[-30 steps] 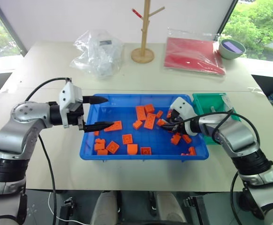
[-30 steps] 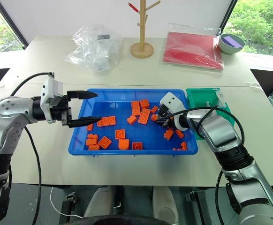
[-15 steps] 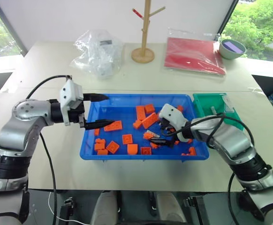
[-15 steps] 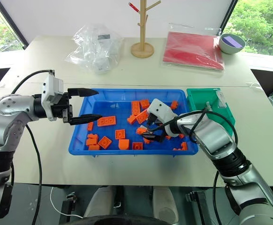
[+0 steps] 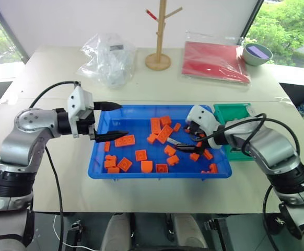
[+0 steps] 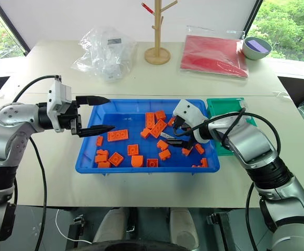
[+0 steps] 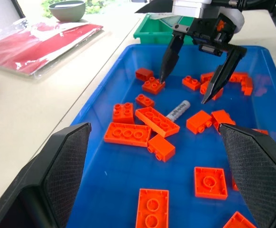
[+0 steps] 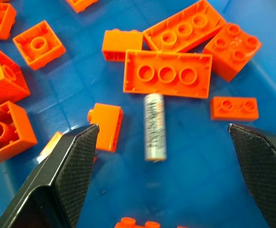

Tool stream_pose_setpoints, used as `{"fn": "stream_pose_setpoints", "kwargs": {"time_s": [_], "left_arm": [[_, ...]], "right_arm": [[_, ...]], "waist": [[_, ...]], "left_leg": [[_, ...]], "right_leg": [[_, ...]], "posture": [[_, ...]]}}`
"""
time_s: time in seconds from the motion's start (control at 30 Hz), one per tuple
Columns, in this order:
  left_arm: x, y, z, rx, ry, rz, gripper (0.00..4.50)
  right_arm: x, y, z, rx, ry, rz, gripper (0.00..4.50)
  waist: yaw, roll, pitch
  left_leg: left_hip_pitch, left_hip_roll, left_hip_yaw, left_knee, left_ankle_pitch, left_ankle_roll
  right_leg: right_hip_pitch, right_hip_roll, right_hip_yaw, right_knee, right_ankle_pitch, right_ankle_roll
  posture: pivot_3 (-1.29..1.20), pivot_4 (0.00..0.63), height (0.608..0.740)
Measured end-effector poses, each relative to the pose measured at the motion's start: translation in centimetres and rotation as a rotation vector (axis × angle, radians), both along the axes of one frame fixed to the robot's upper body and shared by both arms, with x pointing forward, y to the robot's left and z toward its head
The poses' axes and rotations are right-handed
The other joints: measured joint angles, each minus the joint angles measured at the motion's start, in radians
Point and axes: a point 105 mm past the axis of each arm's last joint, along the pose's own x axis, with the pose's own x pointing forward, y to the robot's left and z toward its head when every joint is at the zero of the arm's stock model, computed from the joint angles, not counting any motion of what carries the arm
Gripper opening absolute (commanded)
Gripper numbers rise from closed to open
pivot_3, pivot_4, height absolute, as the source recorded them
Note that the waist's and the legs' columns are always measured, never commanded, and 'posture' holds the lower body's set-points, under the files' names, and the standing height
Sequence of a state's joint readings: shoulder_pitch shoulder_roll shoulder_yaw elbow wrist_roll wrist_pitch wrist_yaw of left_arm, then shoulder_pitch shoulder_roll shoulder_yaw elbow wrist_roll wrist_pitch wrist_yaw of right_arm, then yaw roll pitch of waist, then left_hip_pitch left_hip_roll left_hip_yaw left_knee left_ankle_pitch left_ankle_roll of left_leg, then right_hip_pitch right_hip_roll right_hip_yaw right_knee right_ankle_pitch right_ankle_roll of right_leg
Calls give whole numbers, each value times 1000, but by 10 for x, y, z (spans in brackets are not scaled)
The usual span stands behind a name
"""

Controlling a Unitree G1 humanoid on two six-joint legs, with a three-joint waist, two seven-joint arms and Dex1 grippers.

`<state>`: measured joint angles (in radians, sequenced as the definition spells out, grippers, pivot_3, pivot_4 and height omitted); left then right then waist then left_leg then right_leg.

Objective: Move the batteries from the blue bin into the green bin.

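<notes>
One battery [image 8: 155, 126], a small silver cylinder, lies flat on the floor of the blue bin [image 5: 157, 175] among orange bricks [image 5: 125, 140]; it also shows as battery [image 7: 178, 110]. My right gripper [image 7: 182, 91] hangs open just above it, one fingertip on either side, touching nothing. The green bin [image 5: 233, 111] stands against the blue bin's right end, partly hidden behind my right arm. My left gripper [image 5: 124, 121] is open and empty, held level over the blue bin's left rim and pointing right.
Several orange bricks crowd the battery, the nearest a long one [image 8: 167, 74] at its end. At the back of the table stand a wooden peg stand [image 5: 159, 52], a crumpled plastic bag [image 5: 109, 57], a red folder [image 5: 214, 60] and a grey-green bowl [image 5: 257, 54].
My right gripper went from nearly shut to wide open, swung toward the bin's middle and came back a little to the right. Bricks near it shifted. The left arm stayed put.
</notes>
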<state>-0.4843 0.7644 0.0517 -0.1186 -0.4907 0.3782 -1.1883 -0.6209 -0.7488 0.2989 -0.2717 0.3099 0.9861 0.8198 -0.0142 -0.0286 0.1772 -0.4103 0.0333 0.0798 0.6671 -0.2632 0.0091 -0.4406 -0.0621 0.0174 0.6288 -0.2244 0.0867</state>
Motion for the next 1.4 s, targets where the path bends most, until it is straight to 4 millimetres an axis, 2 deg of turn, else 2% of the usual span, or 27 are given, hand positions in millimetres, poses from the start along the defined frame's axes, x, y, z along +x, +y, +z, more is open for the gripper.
{"fn": "stream_pose_setpoints", "kwargs": {"time_s": [0.13,0.23,0.3,0.73,0.83,0.9,0.97,1.03,1.1,1.2,1.3,1.37,1.4], "left_arm": [[0,0,0,0,0,-2,4500],[0,0,0,1,0,-3,4500],[0,0,0,1,0,-3,4500],[-2,3,-4,11,13,7,4500],[-2,3,-4,12,12,6,4500],[-1,3,-2,12,9,3,4500],[-1,2,0,12,1,-1,4500],[-1,2,0,12,1,-2,4500],[-1,2,-1,11,4,0,4500],[0,3,-1,11,7,2,4500],[0,4,-3,11,13,3,4500],[-1,5,-6,13,24,6,4500],[-1,5,-7,13,27,6,4500]], "right_arm": [[11,1,-15,-12,2,-14,4472],[13,6,-21,-10,9,-8,3621],[12,9,-20,-5,4,3,2664],[6,13,-35,-3,29,9,2664],[7,13,-35,-5,17,8,1869],[7,14,-35,-1,18,8,748],[6,13,-35,1,23,5,43],[6,11,-33,0,29,-3,46],[3,7,-25,19,36,-11,46],[3,-5,7,83,12,-45,46],[9,-41,53,107,-84,-150,46],[10,-67,68,94,-125,-231,46],[9,-81,70,84,-127,-275,46]], "waist": [[-1,0,0],[0,0,0],[0,0,0],[0,0,0],[0,0,0],[0,0,0],[0,0,0],[0,0,0],[1,0,0],[1,0,0],[4,0,0],[4,0,0],[4,0,0]], "left_leg": [[0,0,1,0,0,0],[0,0,1,0,0,0],[0,0,0,0,0,0],[0,0,0,0,0,0],[0,0,0,0,0,0],[0,0,0,0,0,0],[0,0,0,0,0,0],[0,0,0,0,0,0],[0,0,0,0,0,0],[0,0,0,0,0,0],[0,0,0,0,0,0],[0,0,0,0,0,0],[0,0,0,0,0,0]], "right_leg": [[0,0,0,0,0,0],[0,0,0,0,0,1],[0,0,0,0,1,1],[0,0,0,0,0,0],[0,0,0,0,0,0],[0,0,0,0,0,0],[0,0,0,0,0,0],[0,0,0,0,0,0],[0,0,0,0,0,0],[0,0,0,0,0,0],[0,-1,0,0,0,0],[0,-1,-1,-1,0,0],[0,-1,-1,-1,0,0]], "posture": [[0,150,736],[0,150,736],[0,150,736],[0,150,736],[0,150,736],[0,150,736],[0,150,736],[0,150,736],[0,150,736],[0,150,736],[0,150,736],[0,150,736],[0,150,736]]}}
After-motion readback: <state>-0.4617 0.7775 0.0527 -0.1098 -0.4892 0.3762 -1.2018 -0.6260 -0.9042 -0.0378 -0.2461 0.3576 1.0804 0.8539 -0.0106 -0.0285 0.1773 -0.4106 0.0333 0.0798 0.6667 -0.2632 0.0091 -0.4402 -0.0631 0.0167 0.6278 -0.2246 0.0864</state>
